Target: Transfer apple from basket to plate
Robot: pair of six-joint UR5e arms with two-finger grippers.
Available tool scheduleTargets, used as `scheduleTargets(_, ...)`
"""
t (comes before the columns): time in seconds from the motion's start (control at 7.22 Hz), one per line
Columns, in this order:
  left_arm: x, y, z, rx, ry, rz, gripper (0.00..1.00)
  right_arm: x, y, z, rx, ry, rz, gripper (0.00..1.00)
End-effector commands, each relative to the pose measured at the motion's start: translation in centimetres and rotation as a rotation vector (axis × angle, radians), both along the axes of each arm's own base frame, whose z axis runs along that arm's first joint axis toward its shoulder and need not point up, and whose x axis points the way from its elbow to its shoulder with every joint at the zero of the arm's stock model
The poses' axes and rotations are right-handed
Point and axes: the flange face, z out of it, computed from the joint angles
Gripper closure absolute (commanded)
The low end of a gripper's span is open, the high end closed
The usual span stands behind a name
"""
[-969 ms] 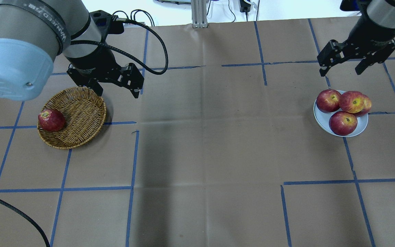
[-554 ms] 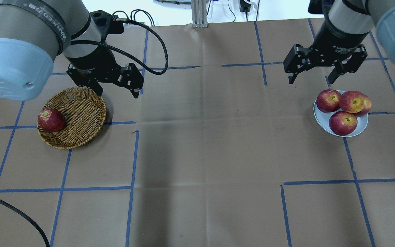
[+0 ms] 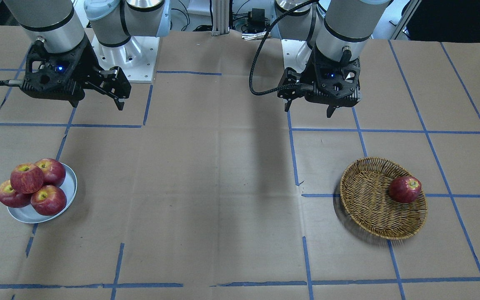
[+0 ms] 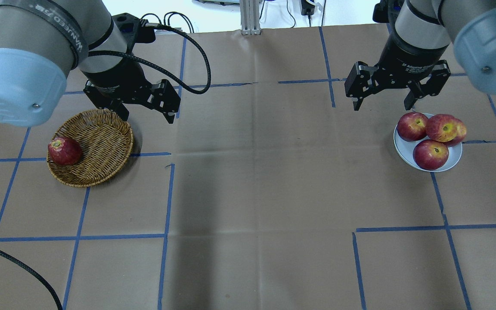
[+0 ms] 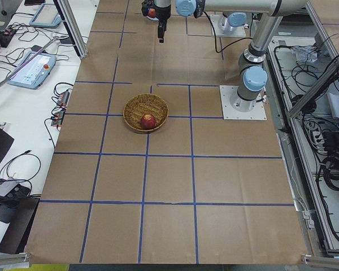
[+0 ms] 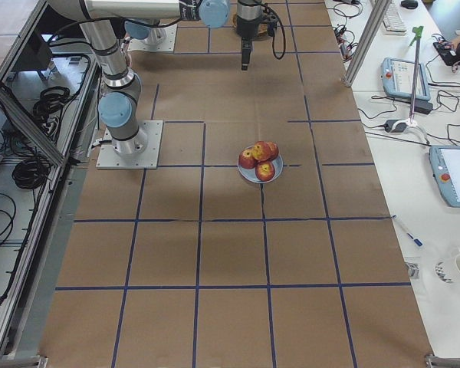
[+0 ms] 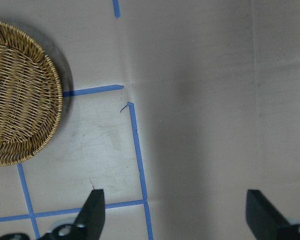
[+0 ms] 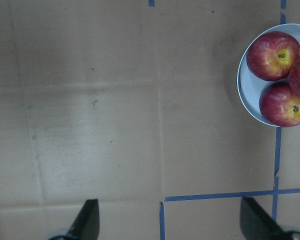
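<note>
The streaked pinkish-red apple [image 4: 441, 128] lies on top of three glossy dark-red apples on the silvery-grey plate [image 4: 407, 151] at the right; it also shows in the front view [image 3: 26, 178]. The wicker basket [image 4: 101, 142] at the left holds only a darker deep-red apple [image 4: 64, 150] at its left rim. My right gripper [image 4: 381, 106] is open and empty, hanging above the table behind and left of the plate. My left gripper [image 4: 148, 117] is open and empty, above the table just behind and right of the basket.
Brown paper with blue tape lines covers the table. An aluminium post [image 4: 250, 17] and cables stand at the far edge. The left wrist view shows the basket's edge [image 7: 20, 95]; the right wrist view shows the plate's edge [image 8: 246, 95].
My right gripper has swung left from the far right corner to a spot behind and left of the plate, still open. The left arm, basket, plate and apples have not moved.
</note>
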Motion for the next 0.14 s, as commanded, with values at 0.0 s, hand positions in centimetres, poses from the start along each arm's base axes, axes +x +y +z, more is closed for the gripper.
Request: scheduleTargets(0.0, 0.02, 0.42, -0.39, 0.006, 0.001, 0.002, 0.01, 0.01, -0.08, -0.10, 0.001, 0.002, 0.001, 0.00)
